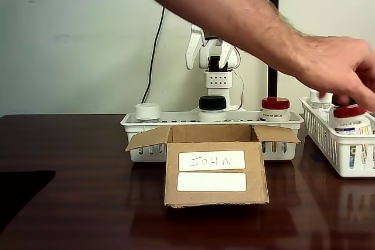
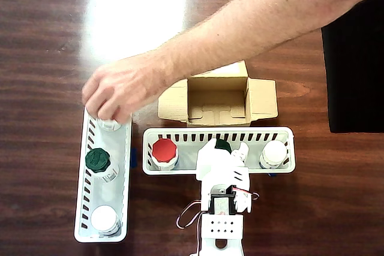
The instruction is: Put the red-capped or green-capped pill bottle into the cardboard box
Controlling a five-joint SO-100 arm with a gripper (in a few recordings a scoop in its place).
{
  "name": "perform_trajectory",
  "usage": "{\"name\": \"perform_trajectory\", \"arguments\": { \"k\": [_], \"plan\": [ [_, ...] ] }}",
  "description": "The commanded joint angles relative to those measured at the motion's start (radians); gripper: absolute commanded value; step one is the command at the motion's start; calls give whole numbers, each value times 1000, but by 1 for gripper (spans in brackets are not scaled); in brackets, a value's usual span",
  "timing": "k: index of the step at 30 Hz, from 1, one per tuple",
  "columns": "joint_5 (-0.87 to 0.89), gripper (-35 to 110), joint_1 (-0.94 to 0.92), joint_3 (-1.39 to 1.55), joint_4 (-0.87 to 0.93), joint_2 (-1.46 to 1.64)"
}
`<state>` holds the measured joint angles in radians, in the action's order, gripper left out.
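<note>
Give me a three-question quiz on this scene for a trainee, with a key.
1. True or false: the box holds a bottle.
2. In the overhead view, the cap at the left end of the tray beside the box is: A red, B white, C blue.
3. How many capped bottles stand in that tray?
Key: 1 false, it is empty. 2 B, the white cap. 3 three.

Dark table: cardboard box, baskets.
</note>
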<state>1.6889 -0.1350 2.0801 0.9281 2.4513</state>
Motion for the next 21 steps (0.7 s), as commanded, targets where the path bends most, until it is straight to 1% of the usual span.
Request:
{"name": "perform_trajectory", "arguments": {
  "k": [1,12,17,21],
  "plan": [
    [11,50,17,-18,-11,52],
    [-11,50,37,-26,-40,5],
    [0,50,31,-25,-115,-64],
    [28,50,21,51,-225,-92]
  ]
}}
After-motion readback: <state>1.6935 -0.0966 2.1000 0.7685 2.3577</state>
